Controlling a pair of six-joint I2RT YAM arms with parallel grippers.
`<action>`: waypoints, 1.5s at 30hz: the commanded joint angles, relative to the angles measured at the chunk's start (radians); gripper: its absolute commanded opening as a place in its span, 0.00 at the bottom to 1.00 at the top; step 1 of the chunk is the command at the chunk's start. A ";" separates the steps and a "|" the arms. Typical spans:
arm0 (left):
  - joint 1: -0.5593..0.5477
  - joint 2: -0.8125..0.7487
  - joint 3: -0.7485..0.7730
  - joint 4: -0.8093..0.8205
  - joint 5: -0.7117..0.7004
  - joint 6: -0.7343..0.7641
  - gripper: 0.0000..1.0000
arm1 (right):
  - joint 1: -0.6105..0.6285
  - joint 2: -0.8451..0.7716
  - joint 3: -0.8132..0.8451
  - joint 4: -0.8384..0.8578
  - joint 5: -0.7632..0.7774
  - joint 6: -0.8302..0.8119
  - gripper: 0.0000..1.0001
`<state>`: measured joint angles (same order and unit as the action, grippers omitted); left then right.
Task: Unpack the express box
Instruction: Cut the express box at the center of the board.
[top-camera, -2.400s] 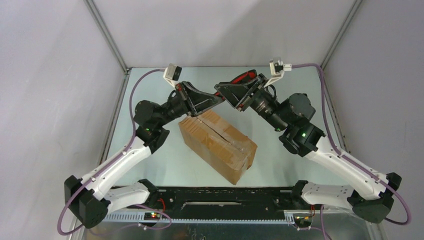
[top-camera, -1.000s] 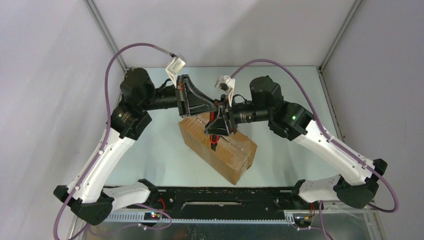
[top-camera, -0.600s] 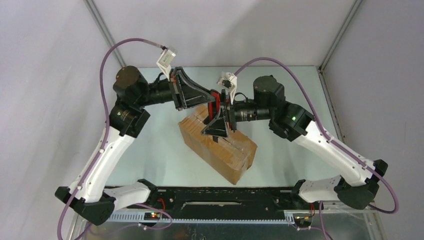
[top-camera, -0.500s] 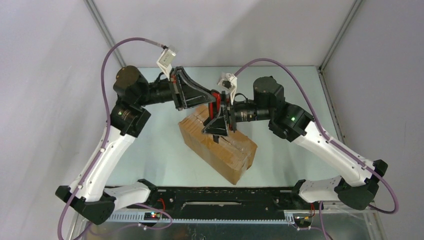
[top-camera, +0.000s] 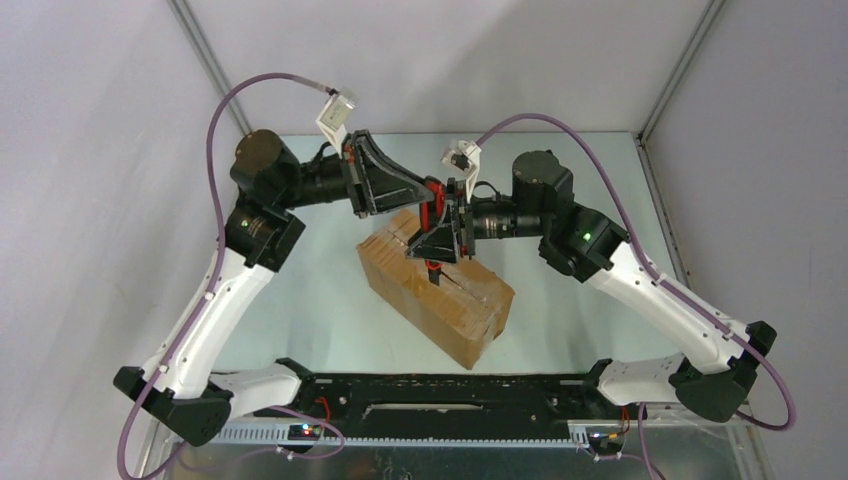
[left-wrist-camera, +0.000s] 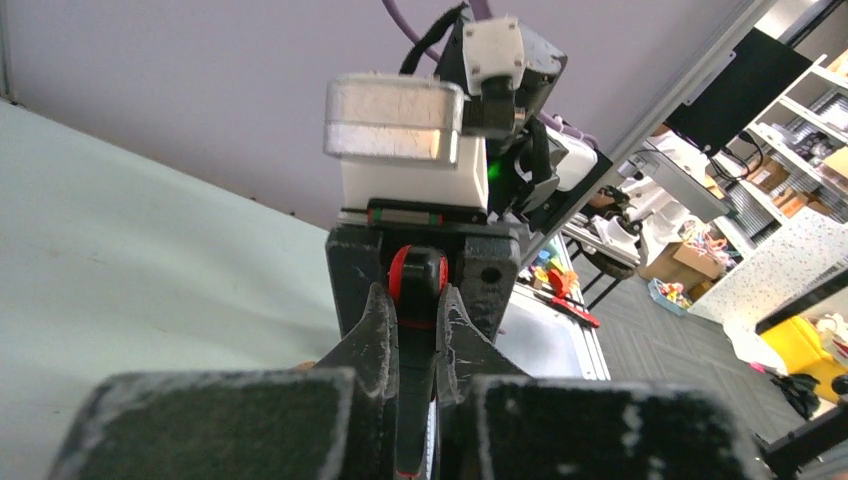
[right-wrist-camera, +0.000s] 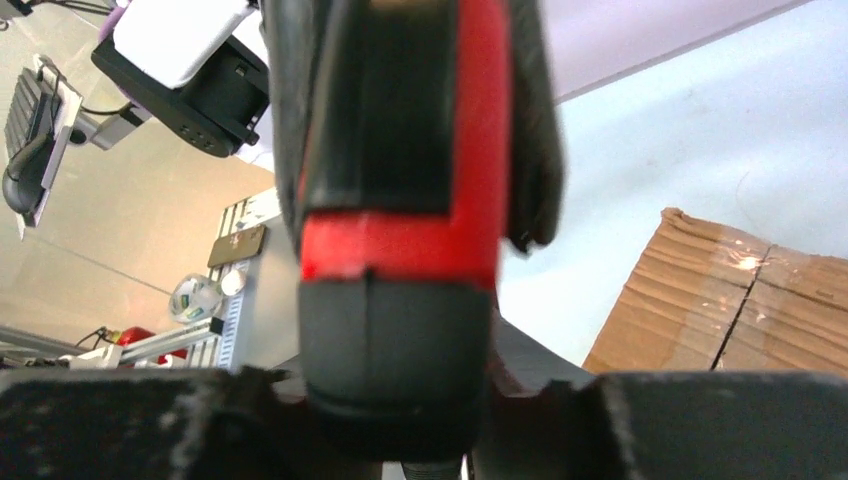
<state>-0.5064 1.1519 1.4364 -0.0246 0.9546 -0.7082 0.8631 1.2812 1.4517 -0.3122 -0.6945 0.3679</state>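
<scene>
Top external, knife seemingly over box top

I was working over a pale green table, closed in by grey panels on three sides. Resting directly on it was the express box, lying flat near the middle and set on a diagonal, one end toward the far left and the other toward the near right. Its top flaps were shut, with glossy tape along the centre seam. Along the near edge sat the black mounting rail, which carried both arm bases.
</scene>
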 joint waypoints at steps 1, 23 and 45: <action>-0.023 -0.012 0.016 -0.050 0.036 0.076 0.00 | -0.012 -0.032 0.007 0.073 -0.014 0.028 0.35; 0.012 -0.006 0.028 -0.185 -0.240 0.087 0.36 | 0.009 -0.032 -0.001 -0.022 0.304 -0.057 0.00; 0.122 -0.155 0.038 -0.567 -0.769 0.147 0.94 | -0.028 -0.031 -0.100 0.171 0.593 -0.089 0.00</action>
<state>-0.4084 1.0603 1.4425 -0.4133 0.4534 -0.5995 0.8413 1.2621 1.3502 -0.2832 -0.1967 0.3088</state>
